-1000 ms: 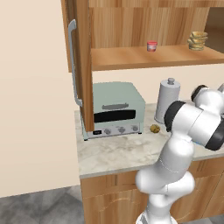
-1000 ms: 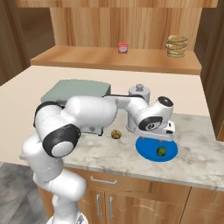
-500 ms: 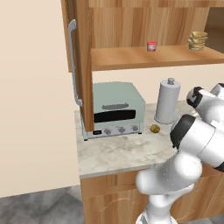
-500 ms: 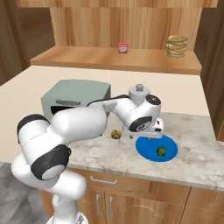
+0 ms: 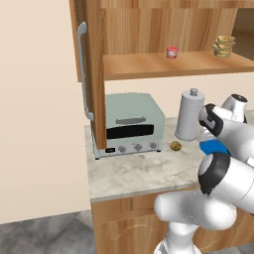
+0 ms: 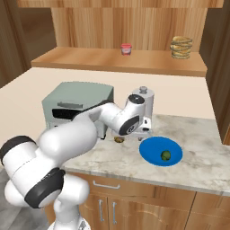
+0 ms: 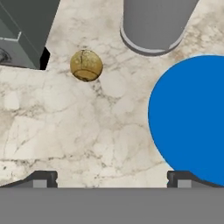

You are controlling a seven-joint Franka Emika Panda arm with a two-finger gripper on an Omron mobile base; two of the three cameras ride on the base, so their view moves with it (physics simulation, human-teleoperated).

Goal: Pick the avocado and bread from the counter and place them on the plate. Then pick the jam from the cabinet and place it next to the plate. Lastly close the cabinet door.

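Right, jaws spread wide, nothing betw. them; gripper (image 7: 112, 177) hangs over bare counter (image 7: 65, 131), fingertips (image 7: 41, 178) far apart at the bottom of the hand view. Just right of it, the plate (image 7: 192, 118): flat, bright blue, round, touching nothing in the hand view. Up-left of the gripper, the bread (image 7: 86, 65): small golden-tan ball w/ a rough speckled, cracked crust, sitting on the marbled stone betw. the toaster oven (image 7: 24, 30) and the steel canister (image 7: 153, 24), apart from both. From the right base view, the avocado (image 6: 165, 155) lies on the plate, small, dark green, egg-shaped, right of ctr. Bread (image 6: 119, 139) sits left of the plate, near but not touching. Up in the cabinet (image 6: 134, 27), the jam (image 6: 126, 49): tiny red jar, red lid, upright on the shelf, well left of a stack of tan discs (image 6: 181, 47). Cabinet door (image 5: 92, 69) stands open.
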